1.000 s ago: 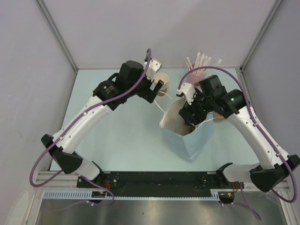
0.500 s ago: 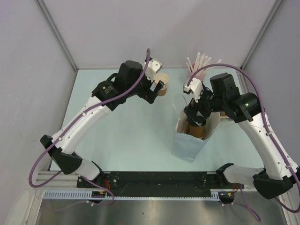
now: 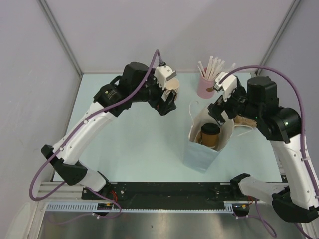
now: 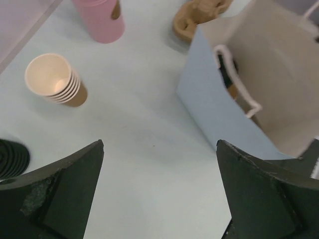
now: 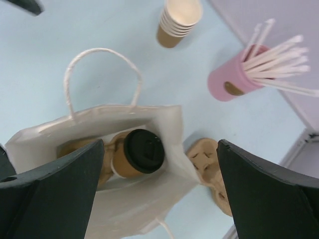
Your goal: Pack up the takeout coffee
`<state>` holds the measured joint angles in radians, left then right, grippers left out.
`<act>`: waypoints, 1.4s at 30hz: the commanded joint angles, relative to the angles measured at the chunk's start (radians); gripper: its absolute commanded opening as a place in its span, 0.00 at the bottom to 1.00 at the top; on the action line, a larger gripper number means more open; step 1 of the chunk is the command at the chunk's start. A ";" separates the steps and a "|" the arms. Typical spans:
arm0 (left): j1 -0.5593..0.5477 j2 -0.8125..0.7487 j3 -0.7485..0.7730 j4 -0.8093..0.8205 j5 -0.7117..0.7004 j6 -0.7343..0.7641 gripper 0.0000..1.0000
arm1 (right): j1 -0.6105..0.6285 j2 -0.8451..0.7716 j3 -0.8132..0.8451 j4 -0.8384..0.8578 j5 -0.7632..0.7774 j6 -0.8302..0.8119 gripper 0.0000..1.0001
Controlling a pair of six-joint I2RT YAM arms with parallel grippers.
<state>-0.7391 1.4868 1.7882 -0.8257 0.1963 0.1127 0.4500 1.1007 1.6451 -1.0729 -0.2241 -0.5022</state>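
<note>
On the pale blue bench [image 3: 129, 144] the left hand [image 3: 167, 103] hung wide open and empty near the stack of brown cups [image 4: 55, 82]. Further right, the takeout coffee [image 3: 210, 133] stood upright inside the paper bag [image 3: 199, 154]. The right hand [image 3: 218, 108], also wide open, hovered above it, holding nothing.

The pale blue paper bag [image 3: 199, 155] hides the lower body of the black-lidded brown kraft paper cup [image 3: 210, 132]. The left wrist view's edges crop the pink cup [image 4: 99, 20] and a black ribbed stack [image 4: 12, 158].
</note>
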 commanded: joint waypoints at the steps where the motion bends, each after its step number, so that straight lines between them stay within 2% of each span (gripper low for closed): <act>1: -0.006 0.007 0.103 -0.015 0.224 -0.021 1.00 | -0.033 -0.068 0.019 0.122 0.097 0.050 1.00; 5: -0.023 0.079 0.187 -0.038 0.334 -0.044 1.00 | -0.074 -0.120 -0.011 0.142 0.118 0.060 1.00; 12: -0.059 0.191 0.253 -0.056 0.301 -0.050 0.99 | -0.126 -0.185 -0.093 0.172 0.095 0.079 1.00; 19: -0.059 0.265 0.312 -0.066 0.334 -0.061 0.98 | -0.157 -0.205 -0.117 0.182 0.066 0.088 1.00; 20: -0.059 0.270 0.318 -0.066 0.338 -0.059 0.96 | -0.160 -0.208 -0.123 0.185 0.065 0.090 1.00; 23: -0.060 0.265 0.316 -0.067 0.342 -0.056 0.70 | -0.165 -0.213 -0.134 0.186 0.060 0.090 1.00; 24: -0.059 0.263 0.315 -0.069 0.344 -0.053 0.49 | -0.165 -0.214 -0.140 0.189 0.060 0.091 1.00; 26: -0.060 0.244 0.306 -0.067 0.333 -0.051 0.32 | -0.165 -0.213 -0.145 0.194 0.057 0.091 1.00; 27: -0.059 0.234 0.300 -0.063 0.324 -0.050 0.19 | -0.165 -0.213 -0.145 0.198 0.054 0.091 1.00; 30: -0.059 0.193 0.271 -0.056 0.258 -0.035 0.01 | -0.166 -0.210 -0.148 0.205 0.045 0.094 1.00; 36: -0.034 0.096 0.194 -0.043 0.169 -0.008 0.00 | -0.166 -0.205 -0.154 0.217 0.032 0.100 1.00; 42: 0.041 0.026 0.128 -0.023 0.114 -0.001 0.00 | -0.166 -0.197 -0.154 0.228 0.028 0.100 1.00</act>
<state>-0.7475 1.5860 1.9430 -0.8940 0.3656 0.0906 0.2878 0.9043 1.4891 -0.8986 -0.1825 -0.4183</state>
